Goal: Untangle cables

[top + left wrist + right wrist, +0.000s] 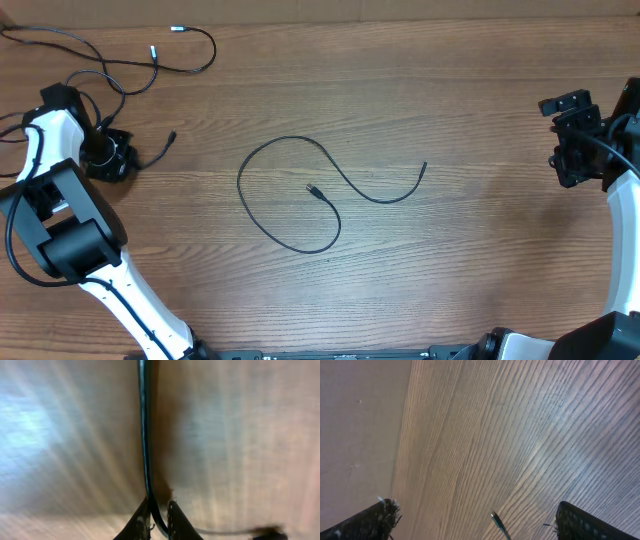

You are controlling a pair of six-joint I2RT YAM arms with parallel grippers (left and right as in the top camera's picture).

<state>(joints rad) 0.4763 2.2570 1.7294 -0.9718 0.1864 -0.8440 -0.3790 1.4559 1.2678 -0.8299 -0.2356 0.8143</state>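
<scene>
Wood-grain table (480, 90) fills every view, and all places below are given from the looped cable (290, 195) lying alone at its middle.

Left arm (70, 230), white and black, rises from the near edge well to the left of that loop, and its lower part is cut off by the frame. Right arm (625, 250) stands well to the loop's right, also cut off at the edge.

Beyond and left of the loop lies a spread of thin black cords (200, 45) with two silver tips. Where they cross the arm's own wires they are hard to tell apart.

The left gripper (108, 158) sits far left of the loop. From above it is a dark lump and its jaws cannot be read. Its wrist view settles this: the left gripper (159, 521) has its fingers (142, 522) pressed almost together, pinching a short cord (143, 435) that runs straight up the frame. That cord's free end (165, 143) pokes out toward the loop. A blurred dark shape at the lower right of the wrist view cannot be made out.

The right gripper (572, 140) is well apart from the loop's right-hand end. Its wrist view shows the fingers (367, 522) spread wide, holding nothing. A small plug tip (496, 521) shows between them at the lower edge, the rest cut off.
</scene>
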